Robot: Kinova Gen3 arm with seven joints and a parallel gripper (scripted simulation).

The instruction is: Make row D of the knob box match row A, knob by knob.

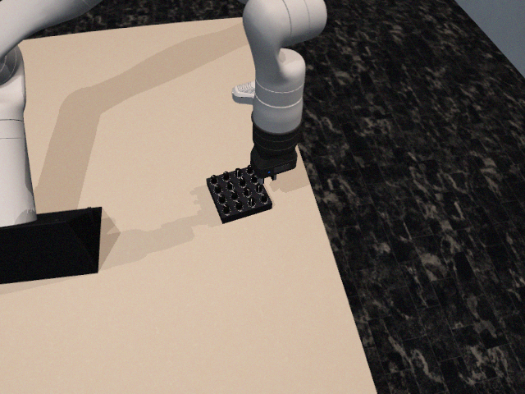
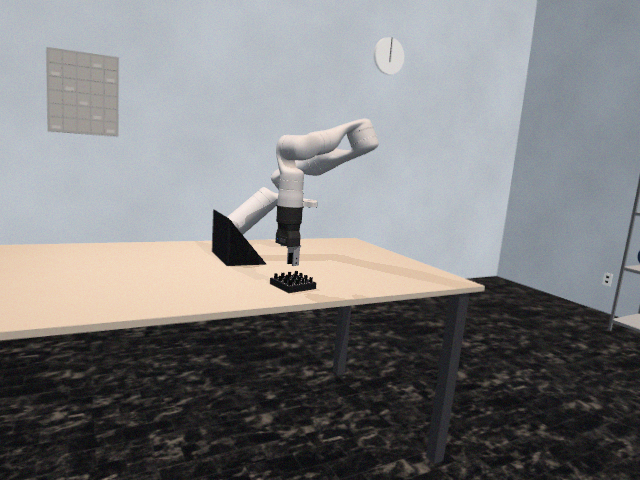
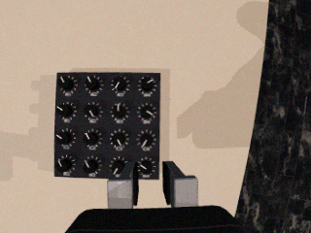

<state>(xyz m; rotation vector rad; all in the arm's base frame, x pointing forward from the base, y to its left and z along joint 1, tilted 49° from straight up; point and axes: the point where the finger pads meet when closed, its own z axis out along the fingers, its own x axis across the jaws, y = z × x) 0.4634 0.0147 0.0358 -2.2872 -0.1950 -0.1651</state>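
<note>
The black knob box (image 1: 247, 213) (image 2: 280, 284) (image 3: 106, 99) stands on the table. In the wrist view its names read upright, row A at the top. A1 (image 3: 67, 84) and A2 (image 3: 93, 84) point upper left, A3 (image 3: 120, 85) lower left, A4 (image 3: 147, 84) right and slightly up. In row D, D1 (image 3: 66, 166) and D2 (image 3: 91, 166) point upper left, D3 (image 3: 117, 168) lower left, partly hidden by a finger, and D4 (image 3: 145, 167) upper left. My gripper (image 1: 267, 179) (image 2: 293, 261) (image 3: 150, 176) is partly open and empty, above the box near D4.
The table edge (image 1: 330, 254) runs to the right of the box, with dark floor beyond. The arm's black wedge-shaped base (image 1: 51, 249) (image 2: 227, 248) stands on the table, left of the box in the top view. Rows B and C lie between rows A and D.
</note>
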